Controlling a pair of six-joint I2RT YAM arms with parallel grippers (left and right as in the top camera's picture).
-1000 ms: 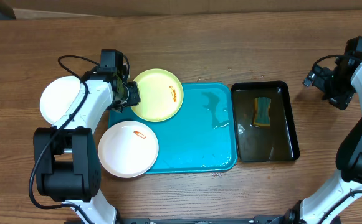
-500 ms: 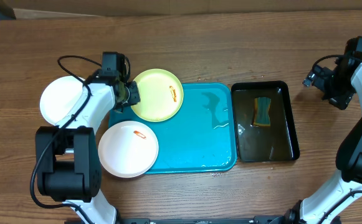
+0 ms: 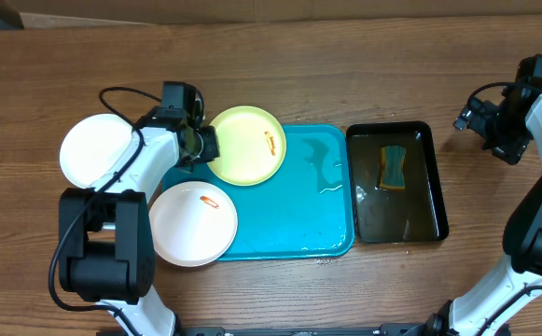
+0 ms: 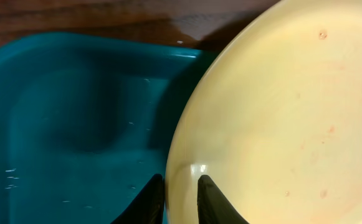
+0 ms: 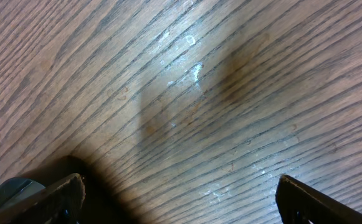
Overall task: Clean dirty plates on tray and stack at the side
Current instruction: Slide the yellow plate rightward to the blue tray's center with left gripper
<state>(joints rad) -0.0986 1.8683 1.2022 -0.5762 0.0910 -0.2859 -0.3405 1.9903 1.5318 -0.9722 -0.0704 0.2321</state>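
Note:
A pale lime-green plate [image 3: 248, 145] with an orange smear lies over the back left corner of the turquoise tray [image 3: 298, 201]. My left gripper [image 3: 207, 145] is shut on its left rim. In the left wrist view the two black fingers [image 4: 213, 199] pinch the plate's [image 4: 280, 106] edge, above the tray [image 4: 68, 118]. A white plate [image 3: 193, 222] with an orange smear rests on the tray's front left corner. A clean-looking white plate [image 3: 93, 151] lies on the table to the left. My right gripper [image 5: 179, 193] hangs open over bare wood at the far right.
A black tray [image 3: 420, 215] holding water and a green-yellow sponge [image 3: 395, 167] stands right of the turquoise tray. A black cable [image 3: 121, 93] loops behind the left arm. The right arm [image 3: 522, 112] is near the table's right edge.
The left gripper closed further on the green plate's rim and shifted it to the right, further over the tray. The right arm stayed still.

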